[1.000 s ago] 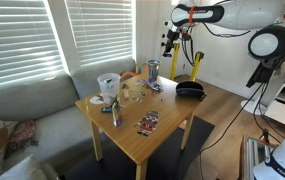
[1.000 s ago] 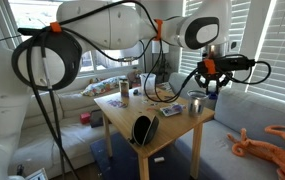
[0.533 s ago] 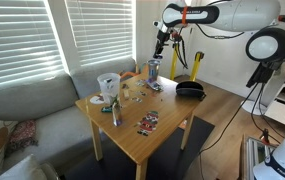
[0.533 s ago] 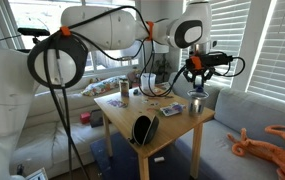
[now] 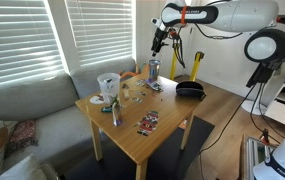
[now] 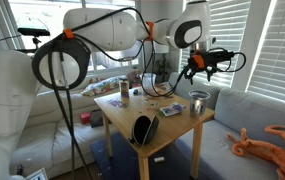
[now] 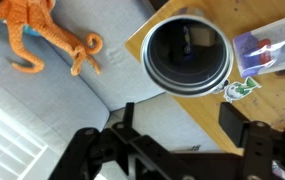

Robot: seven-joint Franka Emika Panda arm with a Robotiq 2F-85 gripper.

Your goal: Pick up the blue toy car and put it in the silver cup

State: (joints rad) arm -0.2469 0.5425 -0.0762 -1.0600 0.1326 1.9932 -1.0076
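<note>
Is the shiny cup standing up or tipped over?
Standing up. In an exterior view the cup rises straight from the table; the wrist view looks down into its round mouth.

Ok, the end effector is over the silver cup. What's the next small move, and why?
Probably lift straight up a little and check inside the cup. In the wrist view the end effector hangs over the silver cup with its jaws apart and nothing between them. A dark shape inside the cup could be the blue toy car, but I cannot tell.
</note>
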